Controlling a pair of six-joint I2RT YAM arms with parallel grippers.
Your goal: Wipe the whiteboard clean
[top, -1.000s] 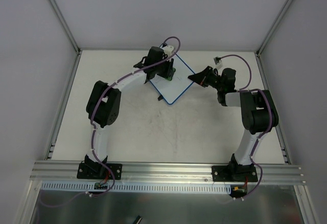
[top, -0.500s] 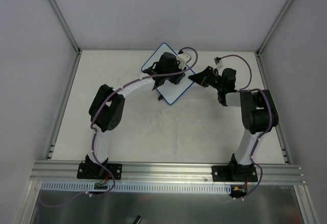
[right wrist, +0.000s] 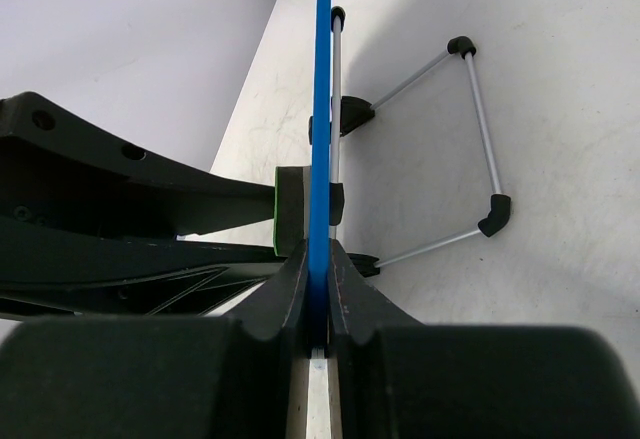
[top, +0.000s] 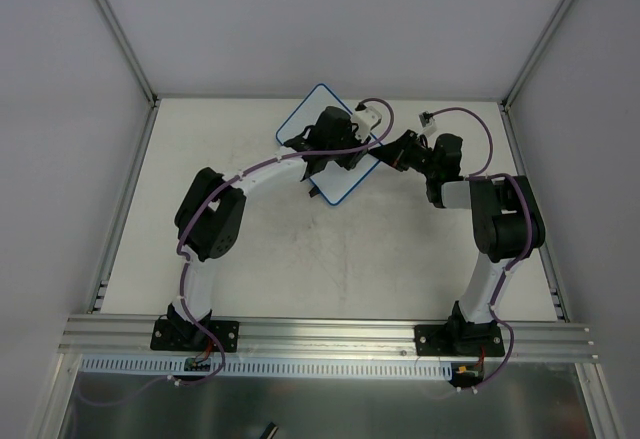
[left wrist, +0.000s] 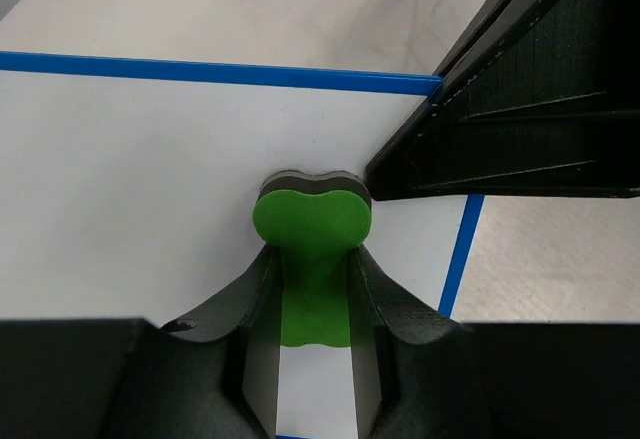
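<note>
The whiteboard [top: 312, 111], white with a thin blue frame, lies turned like a diamond at the back of the table. My left gripper [top: 343, 149] is shut on the green eraser [left wrist: 312, 221] and presses it flat on the white surface [left wrist: 130, 169], close to the board's right corner. No scribbles show on the part I see. My right gripper [top: 386, 151] is shut on the board's blue edge [right wrist: 322, 79] at that right corner; its black body [left wrist: 530, 109] shows beside the eraser. The eraser's edge [right wrist: 289, 209] touches the board just past my right fingers.
A thin wire stand with black end caps [right wrist: 482, 109] juts from the board's back over the pale table. Grey walls and aluminium posts [top: 120, 34] close in the table's back and sides. The arm bases sit on the front rail [top: 330, 334].
My left gripper has swept the eraser across the board from about its middle toward the right corner, uncovering the board's far corner. The right gripper has kept its hold.
</note>
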